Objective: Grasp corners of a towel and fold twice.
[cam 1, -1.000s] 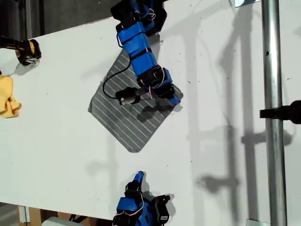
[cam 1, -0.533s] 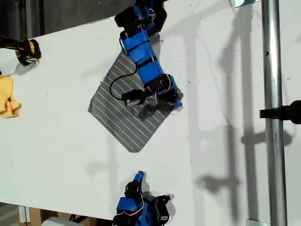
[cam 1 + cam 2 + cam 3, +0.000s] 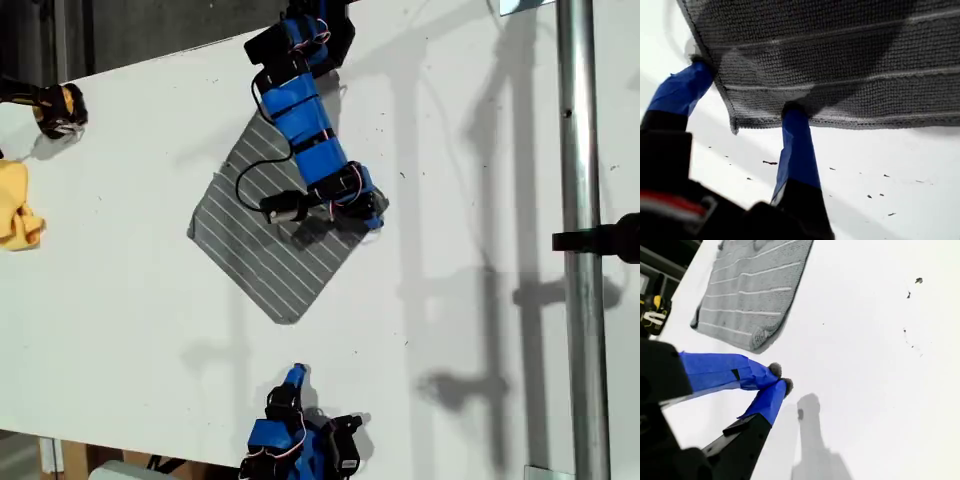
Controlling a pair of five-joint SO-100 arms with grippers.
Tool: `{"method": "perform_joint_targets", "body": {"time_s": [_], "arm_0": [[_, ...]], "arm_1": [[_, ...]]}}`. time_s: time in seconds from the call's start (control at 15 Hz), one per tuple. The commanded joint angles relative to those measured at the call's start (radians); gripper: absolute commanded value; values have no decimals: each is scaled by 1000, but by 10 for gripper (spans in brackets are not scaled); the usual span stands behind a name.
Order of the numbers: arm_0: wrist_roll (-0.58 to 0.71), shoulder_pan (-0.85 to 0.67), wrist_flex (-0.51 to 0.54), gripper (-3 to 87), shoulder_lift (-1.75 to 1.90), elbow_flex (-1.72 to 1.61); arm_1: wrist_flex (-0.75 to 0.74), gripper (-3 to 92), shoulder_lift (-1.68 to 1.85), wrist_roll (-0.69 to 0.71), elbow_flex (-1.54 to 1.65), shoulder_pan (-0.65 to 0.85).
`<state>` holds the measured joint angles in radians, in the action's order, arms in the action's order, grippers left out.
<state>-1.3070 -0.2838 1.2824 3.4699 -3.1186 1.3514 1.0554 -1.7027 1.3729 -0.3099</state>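
Grey striped towel [image 3: 272,222] flat on the white table [image 3: 480,330], first gripper [image 3: 742,92] spread wide over one corner [image 3: 735,125] at the exterior view's right, second gripper [image 3: 778,378] pinched closed on nothing, parked well clear near that view's bottom edge.

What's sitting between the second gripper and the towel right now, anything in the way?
Nothing visible. Only bare white table lies between my second gripper and the towel's nearest corner; the yellow cloth sits far off at the exterior view's left.

Towel [image 3: 265,250] corner hidden beneath my first gripper [image 3: 372,215].
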Motion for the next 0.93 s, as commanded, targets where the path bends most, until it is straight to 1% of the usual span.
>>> {"method": "perform_joint_targets", "body": {"time_s": [0.0, 0.13, 0.2, 0.27, 0.47, 0.73, 0.87], "arm_0": [[3, 12, -6, -4, 5, 3], [3, 12, -6, -4, 5, 3], [3, 12, -6, -4, 5, 3], [3, 12, -6, -4, 5, 3], [2, 12, -6, -4, 5, 3], [2, 20, -17, -16, 5, 5], [-32, 38, -35, -26, 5, 26]], "arm_1": [[-55, 262, 28, -9, 18, 11], [-89, 209, 28, -9, 40, 6], [-98, 106, 29, -15, 44, 3], [-98, 38, 29, -23, 44, 0], [-103, -1, 31, -17, 44, -5], [-121, -2, 31, -3, 44, -11], [-121, -2, 31, 3, 43, -14]]}}
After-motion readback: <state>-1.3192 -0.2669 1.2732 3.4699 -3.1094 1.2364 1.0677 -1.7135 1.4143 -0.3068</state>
